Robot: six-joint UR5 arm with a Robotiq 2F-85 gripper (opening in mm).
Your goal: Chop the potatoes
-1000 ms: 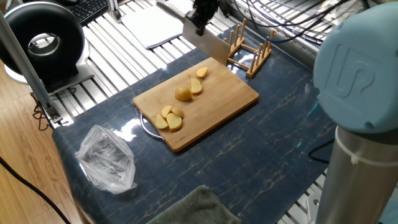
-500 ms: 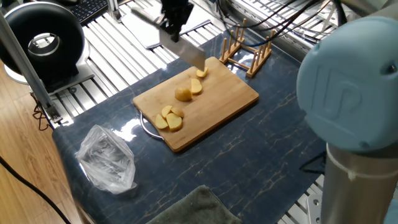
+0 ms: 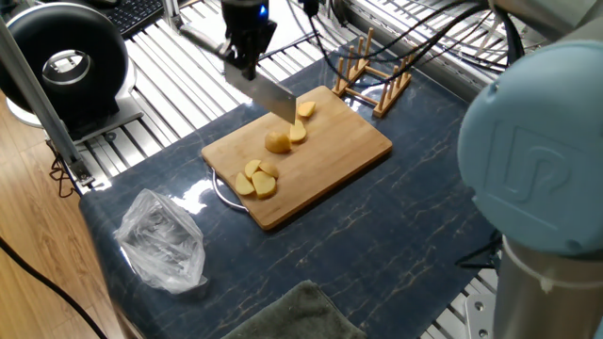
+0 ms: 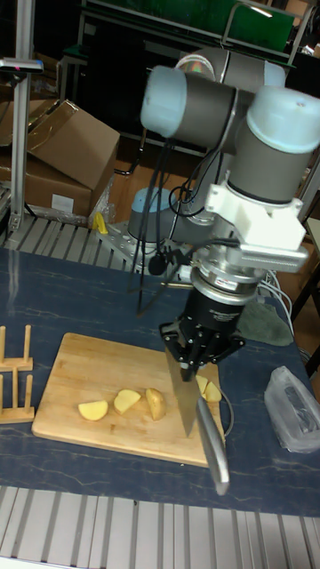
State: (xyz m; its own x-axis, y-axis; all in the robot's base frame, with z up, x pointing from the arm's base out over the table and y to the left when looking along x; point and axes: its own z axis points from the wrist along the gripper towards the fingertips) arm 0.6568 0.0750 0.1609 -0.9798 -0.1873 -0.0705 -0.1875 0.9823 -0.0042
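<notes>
At frame centre, the gripper (image 4: 204, 353) has its jaws clamped on a knife (image 4: 189, 397) above the potatoes (image 3: 278, 142). Judged best: align the blade square over one piece on the bamboo board (image 3: 349, 151), then press straight down.

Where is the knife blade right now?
In the fixed view, the knife blade hangs from the claw over the bamboo board's far-left edge, beside the potato pieces at mid-board.

Grey arm (image 4: 222, 102) with pale-blue joint caps, black cables, black claw (image 4: 201, 351).
</notes>
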